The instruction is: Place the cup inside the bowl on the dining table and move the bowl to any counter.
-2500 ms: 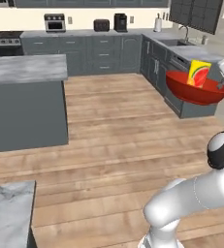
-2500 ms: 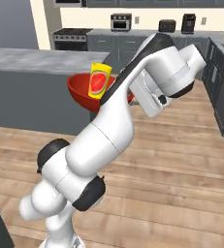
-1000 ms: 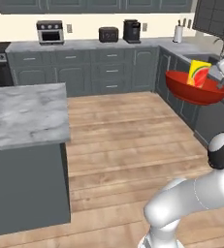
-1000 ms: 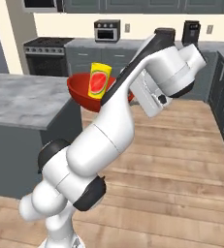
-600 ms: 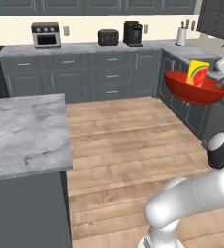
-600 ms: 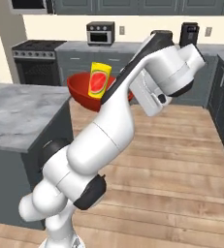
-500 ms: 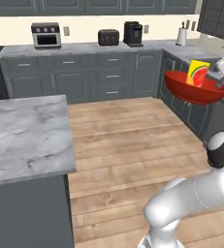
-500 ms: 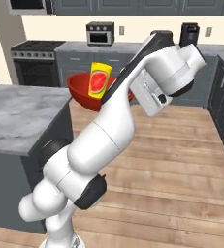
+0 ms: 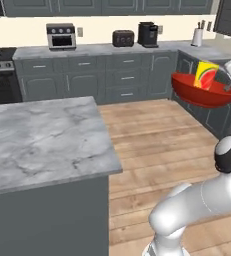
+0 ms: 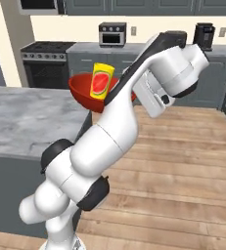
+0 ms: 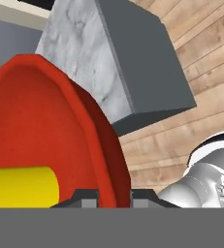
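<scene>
The red bowl (image 9: 202, 94) hangs in the air to the right of the counter (image 9: 42, 140), well above the wooden floor. The yellow cup (image 9: 206, 75) with its red mark leans inside it. In the hand view my gripper (image 11: 112, 196) is shut on the bowl (image 11: 45, 126) at its rim, one fingertip (image 11: 87, 197) inside and one outside, and the cup (image 11: 21, 186) lies inside. From the right base view, the bowl (image 10: 82, 93) and cup (image 10: 101, 80) show in front of the counter's (image 10: 26, 117) far right corner. The dining table is out of view.
Grey wall cabinets (image 9: 107, 75) run along the back with a toaster oven (image 9: 60, 36), toaster (image 9: 123, 38) and coffee maker (image 9: 148, 34). A stove (image 10: 46, 61) stands at the left. Wooden floor (image 9: 152, 140) lies between the island and the cabinets.
The whole picture has shifted, so the base has driven: the island counter now looms larger and closer. The bowl with the cup stays in my grip, unchanged relative to the arm.
</scene>
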